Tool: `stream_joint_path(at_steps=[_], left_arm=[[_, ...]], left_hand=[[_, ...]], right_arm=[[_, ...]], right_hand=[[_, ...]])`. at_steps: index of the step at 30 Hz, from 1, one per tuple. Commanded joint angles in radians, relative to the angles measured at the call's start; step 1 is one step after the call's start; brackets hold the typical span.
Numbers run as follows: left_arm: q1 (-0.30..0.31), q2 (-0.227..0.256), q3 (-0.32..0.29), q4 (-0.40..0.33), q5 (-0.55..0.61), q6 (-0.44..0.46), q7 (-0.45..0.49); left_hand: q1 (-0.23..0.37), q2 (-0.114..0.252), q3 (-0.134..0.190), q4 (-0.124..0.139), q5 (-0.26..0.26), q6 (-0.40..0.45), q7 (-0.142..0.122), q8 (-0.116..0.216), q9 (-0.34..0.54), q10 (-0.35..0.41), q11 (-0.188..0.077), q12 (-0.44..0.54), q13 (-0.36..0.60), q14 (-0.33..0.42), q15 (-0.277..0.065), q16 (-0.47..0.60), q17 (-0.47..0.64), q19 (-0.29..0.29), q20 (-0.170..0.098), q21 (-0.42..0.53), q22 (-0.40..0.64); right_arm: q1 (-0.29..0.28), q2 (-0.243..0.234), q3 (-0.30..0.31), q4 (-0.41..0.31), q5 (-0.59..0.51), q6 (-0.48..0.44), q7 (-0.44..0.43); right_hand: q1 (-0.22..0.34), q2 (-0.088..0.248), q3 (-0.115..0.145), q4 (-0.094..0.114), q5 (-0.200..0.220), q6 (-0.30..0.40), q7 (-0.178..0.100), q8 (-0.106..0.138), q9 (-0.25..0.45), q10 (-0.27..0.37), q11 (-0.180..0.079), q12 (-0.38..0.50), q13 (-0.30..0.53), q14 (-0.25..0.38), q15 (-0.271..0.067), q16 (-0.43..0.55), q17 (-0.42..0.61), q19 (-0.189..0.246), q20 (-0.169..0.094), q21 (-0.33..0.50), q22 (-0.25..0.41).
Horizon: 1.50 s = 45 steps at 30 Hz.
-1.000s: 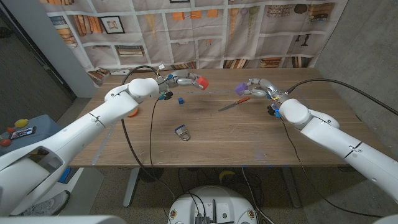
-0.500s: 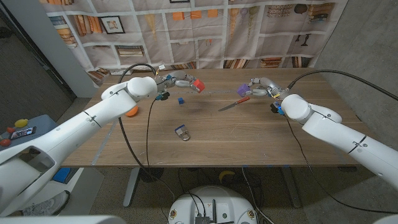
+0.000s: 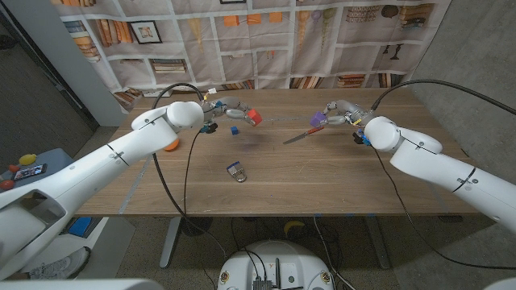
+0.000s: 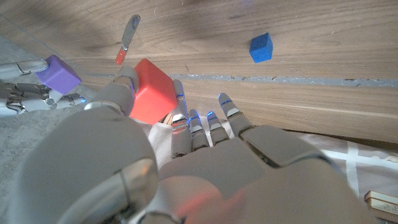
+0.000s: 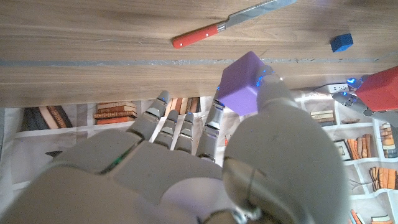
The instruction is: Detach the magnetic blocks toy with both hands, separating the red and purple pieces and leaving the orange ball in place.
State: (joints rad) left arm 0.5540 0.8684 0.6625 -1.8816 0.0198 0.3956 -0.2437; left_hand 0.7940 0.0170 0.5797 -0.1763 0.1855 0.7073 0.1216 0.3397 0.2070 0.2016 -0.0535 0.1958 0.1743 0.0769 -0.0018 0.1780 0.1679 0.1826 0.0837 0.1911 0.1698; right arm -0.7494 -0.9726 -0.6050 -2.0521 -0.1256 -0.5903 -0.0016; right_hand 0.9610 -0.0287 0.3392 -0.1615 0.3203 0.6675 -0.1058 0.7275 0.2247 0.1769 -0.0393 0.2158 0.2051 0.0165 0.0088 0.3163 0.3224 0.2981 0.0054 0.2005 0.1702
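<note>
We see the left hand (image 3: 230, 107) over the far left part of the wooden table (image 3: 339, 173), holding the red block (image 3: 253, 118) at its fingertips; in the left wrist view that hand (image 4: 186, 162) has the red block (image 4: 151, 91) pinched between the thumb and a finger, the other fingers reaching past it alongside. The right hand (image 3: 339, 113) is over the far right part of the table and holds the purple block (image 3: 318, 120) at its fingertips on the side facing the other hand; in the right wrist view this hand (image 5: 205, 155) has the purple block (image 5: 244, 81) gripped between thumb and fingers. The two blocks are well apart, no longer joined, each out at the tip of its own hand and pointing toward the middle of the table. Between them, near the purple block, lies a knife (image 3: 301, 134) with a red handle, flat on the wood. A small blue cube (image 3: 235, 129) sits on the table just beside the red block, on the near side. An orange ball (image 3: 171, 146) rests on the table under the left arm, partly hidden by it. Nearer the front edge lies a padlock (image 3: 236, 172), apart from everything else. The held blocks do not touch the table.
</note>
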Motion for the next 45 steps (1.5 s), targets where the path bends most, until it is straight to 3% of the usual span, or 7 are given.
stream_joint_path(at_steps=[1, 9, 17, 33, 45], left_arm=[[-0.01, 0.009, 0.029, -0.025, 0.059, 0.063, -0.018], [-0.002, 0.006, 0.038, -0.027, 0.085, 0.071, -0.01], [-0.007, 0.004, 0.066, -0.042, 0.139, 0.106, -0.016], [-0.017, -0.013, 0.125, -0.062, 0.253, 0.179, -0.039], [-0.032, -0.026, 0.172, -0.069, 0.346, 0.211, -0.069]], left_hand=[[0.025, 0.011, -0.006, 0.0, 0.005, 0.106, -0.098, -0.006, 0.004, 0.003, -0.006, -0.001, 0.003, 0.004, -0.003, 0.0, 0.0, 0.001, -0.005, 0.001, 0.004], [0.028, 0.013, -0.016, 0.0, 0.005, 0.115, -0.1, -0.011, 0.004, 0.008, -0.014, 0.0, 0.003, 0.01, -0.006, 0.001, 0.0, 0.004, -0.009, 0.002, 0.004], [0.03, 0.017, -0.024, 0.002, 0.005, 0.114, -0.102, -0.018, 0.005, -0.004, -0.004, -0.004, 0.003, -0.003, 0.002, -0.004, 0.0, -0.004, -0.011, 0.0, 0.004], [0.025, 0.026, -0.056, 0.005, 0.006, 0.121, -0.113, -0.041, 0.005, -0.066, 0.023, -0.01, 0.003, -0.087, 0.027, -0.007, 0.001, -0.153, -0.012, -0.022, 0.001], [0.02, 0.028, -0.07, 0.005, 0.007, 0.128, -0.127, -0.051, 0.004, -0.084, 0.022, -0.009, 0.003, -0.118, 0.035, -0.007, 0.001, -0.234, -0.01, -0.023, -0.001]], right_arm=[[0.065, -0.008, -0.076, -0.023, -0.109, -0.096, 0.098], [0.097, 0.0, -0.125, -0.017, -0.175, -0.118, 0.156], [0.122, 0.018, -0.173, -0.003, -0.25, -0.131, 0.206], [0.116, 0.041, -0.192, 0.015, -0.304, -0.125, 0.249], [0.122, 0.056, -0.234, 0.007, -0.408, -0.168, 0.286]], right_hand=[[0.095, 0.089, -0.005, -0.003, 0.007, 0.108, -0.109, 0.086, 0.005, 0.012, -0.003, 0.001, 0.003, 0.007, 0.004, 0.0, 0.002, 0.008, 0.003, -0.002, 0.001], [0.095, 0.089, -0.008, -0.002, 0.006, 0.111, -0.109, 0.087, 0.003, 0.012, -0.005, 0.001, 0.003, 0.006, 0.003, -0.001, 0.002, 0.008, 0.003, -0.002, 0.001], [0.094, 0.09, -0.011, -0.001, 0.005, 0.108, -0.11, 0.086, 0.002, 0.012, -0.005, 0.0, 0.003, 0.01, 0.001, 0.001, 0.002, 0.008, 0.004, -0.003, 0.001], [0.094, 0.091, -0.015, -0.001, 0.004, 0.108, -0.111, 0.086, 0.002, 0.013, -0.005, 0.0, 0.003, 0.011, 0.002, 0.001, 0.003, 0.009, 0.005, -0.003, 0.001], [0.096, 0.092, -0.018, -0.001, 0.003, 0.11, -0.111, 0.091, 0.007, 0.014, -0.006, 0.0, 0.003, 0.014, -0.001, 0.001, 0.002, 0.01, 0.005, -0.003, 0.001]])
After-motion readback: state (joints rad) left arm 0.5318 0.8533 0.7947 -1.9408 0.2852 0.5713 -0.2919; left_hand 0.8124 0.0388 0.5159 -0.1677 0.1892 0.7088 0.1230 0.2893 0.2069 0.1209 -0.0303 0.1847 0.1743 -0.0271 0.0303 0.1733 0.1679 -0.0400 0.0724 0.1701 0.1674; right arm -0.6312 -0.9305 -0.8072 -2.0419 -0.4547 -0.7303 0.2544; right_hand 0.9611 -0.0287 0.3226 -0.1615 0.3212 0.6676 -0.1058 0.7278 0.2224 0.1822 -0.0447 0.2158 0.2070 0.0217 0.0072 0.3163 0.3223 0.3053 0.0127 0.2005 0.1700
